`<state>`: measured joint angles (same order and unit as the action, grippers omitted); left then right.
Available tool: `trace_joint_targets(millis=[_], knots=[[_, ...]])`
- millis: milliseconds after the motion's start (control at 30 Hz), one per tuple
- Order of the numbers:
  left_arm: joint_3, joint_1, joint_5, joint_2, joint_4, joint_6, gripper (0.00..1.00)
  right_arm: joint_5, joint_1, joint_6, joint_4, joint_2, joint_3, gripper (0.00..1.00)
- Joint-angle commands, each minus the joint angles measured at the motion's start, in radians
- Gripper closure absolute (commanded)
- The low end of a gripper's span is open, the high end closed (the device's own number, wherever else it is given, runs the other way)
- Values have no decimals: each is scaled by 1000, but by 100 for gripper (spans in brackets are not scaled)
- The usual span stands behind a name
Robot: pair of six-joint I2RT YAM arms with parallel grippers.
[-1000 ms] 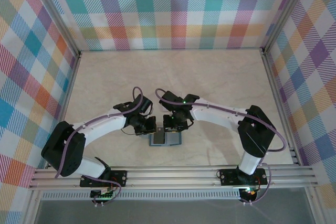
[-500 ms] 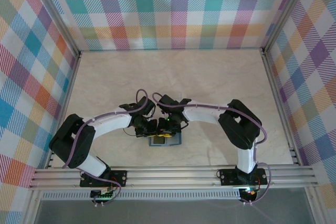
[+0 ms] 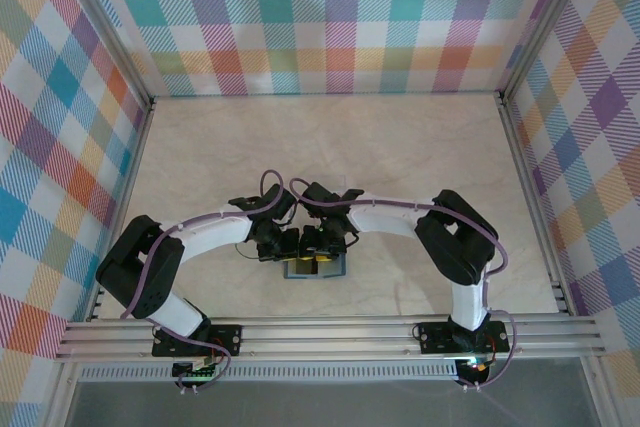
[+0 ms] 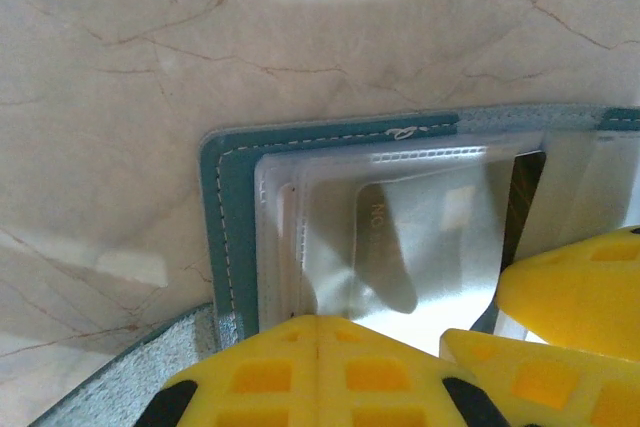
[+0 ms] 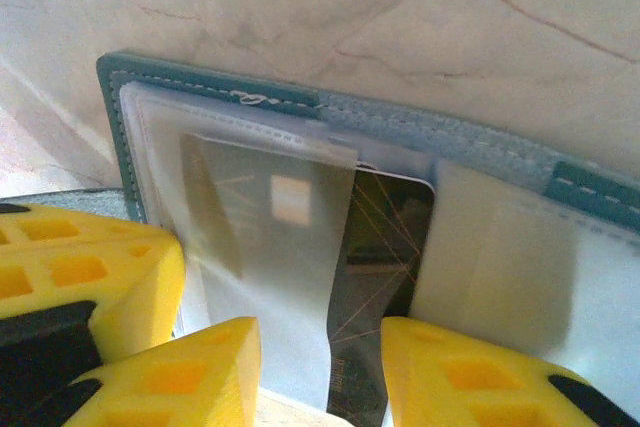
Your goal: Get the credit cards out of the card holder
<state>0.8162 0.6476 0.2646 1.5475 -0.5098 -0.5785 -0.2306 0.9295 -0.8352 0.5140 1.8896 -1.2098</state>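
Observation:
The teal card holder [image 3: 338,269] lies open on the table near the front edge, between both grippers. Its stitched teal border [image 4: 222,207] frames clear plastic sleeves. A credit card [image 5: 385,237] with a dark face and thin orange lines shows between two sleeves; in the left wrist view that card [image 4: 525,197] appears as a dark strip. My left gripper [image 4: 318,322] is shut, its tips down on the sleeves at the holder's left side. My right gripper [image 5: 320,347] is open, its yellow fingers [image 5: 470,377] on either side of the dark card's lower end. From above, the left gripper [image 3: 283,245] and right gripper [image 3: 322,243] nearly touch.
The pale marble-patterned tabletop [image 3: 400,157] stretches away behind the holder. Checked cloth walls [image 3: 330,17] close in the back and both sides. An aluminium rail [image 3: 330,332] runs along the near edge by the arm bases.
Both arms have folded in, their elbows shifting toward the middle. The grippers have drawn closer together over the card holder, which has stayed in place.

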Motion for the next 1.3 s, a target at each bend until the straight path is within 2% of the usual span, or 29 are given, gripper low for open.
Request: trace_joint_targets(millis=[0, 200, 400, 633, 833, 1133, 1267], knots=[[-1, 10, -33, 10, -51, 18, 99, 45, -3, 30, 61, -29, 10, 61], [35, 14, -28, -20, -69, 4, 99, 2, -7, 8, -9, -94, 47, 61], [76, 26, 16, -38, -70, -7, 98, -11, -21, 7, -17, -87, 72, 68], [91, 34, 52, 41, -65, 15, 100, -35, -38, 21, -45, -54, 89, 70], [79, 37, -39, 82, -114, 39, 100, -81, -55, 27, -114, -43, 125, 74], [54, 53, -60, 142, -115, 48, 100, -157, -82, 28, -189, -34, 172, 77], [58, 61, -69, 152, -119, 45, 100, -214, -90, 4, -294, -62, 221, 80]])
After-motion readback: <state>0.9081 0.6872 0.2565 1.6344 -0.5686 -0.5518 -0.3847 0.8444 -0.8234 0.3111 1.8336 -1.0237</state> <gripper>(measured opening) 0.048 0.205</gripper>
